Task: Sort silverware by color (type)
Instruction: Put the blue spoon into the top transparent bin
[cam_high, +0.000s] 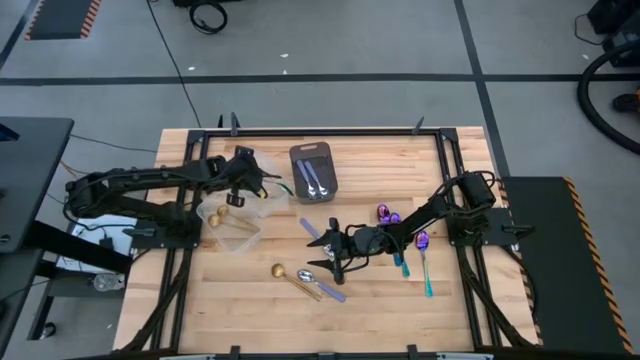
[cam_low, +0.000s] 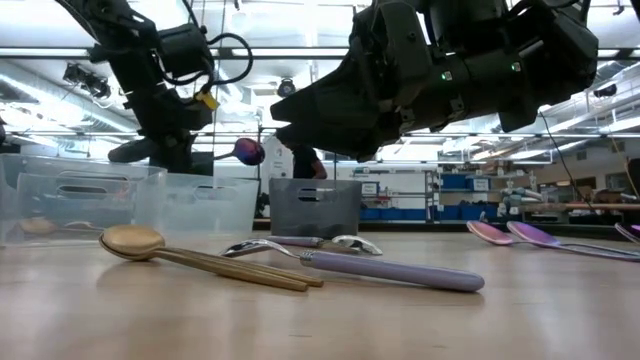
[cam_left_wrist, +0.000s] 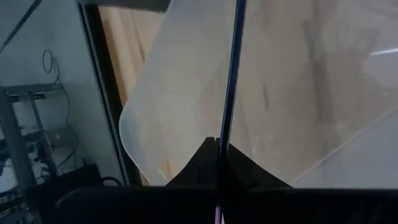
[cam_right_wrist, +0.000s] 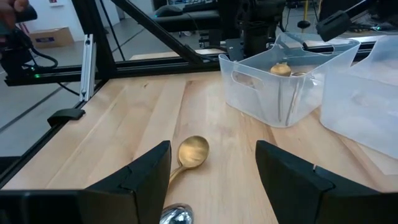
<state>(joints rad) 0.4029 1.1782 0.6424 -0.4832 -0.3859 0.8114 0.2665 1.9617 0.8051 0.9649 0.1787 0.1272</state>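
Observation:
My left gripper (cam_high: 240, 197) hangs over the clear tubs at the back left, shut on a slender spoon whose purple bowl (cam_low: 249, 151) shows in the low view. My right gripper (cam_high: 331, 250) stands open, low over the table's middle. Ahead of its fingers a gold spoon (cam_right_wrist: 192, 151), a silver spoon (cam_high: 311, 277) and a lavender-handled piece (cam_low: 395, 270) lie flat on the wood. More purple-bowled spoons (cam_high: 421, 240) with teal handles lie at the right. Silver spoons lie in the dark grey tray (cam_high: 330, 178). My left gripper pinches the spoon's thin handle (cam_left_wrist: 222, 134) between its two shut fingertips (cam_left_wrist: 202, 152). The handle runs across the fingers, sticking out on both sides of them. The spoon is lifted clear, over a clear tub (cam_left_wrist: 186, 93).
Two clear tubs stand at the back left; the nearer one (cam_right_wrist: 280, 93) holds gold spoons, the other (cam_high: 262, 190) lies under my left gripper. Another lavender handle (cam_high: 310, 228) lies near the middle. A black frame runs around the table's edge.

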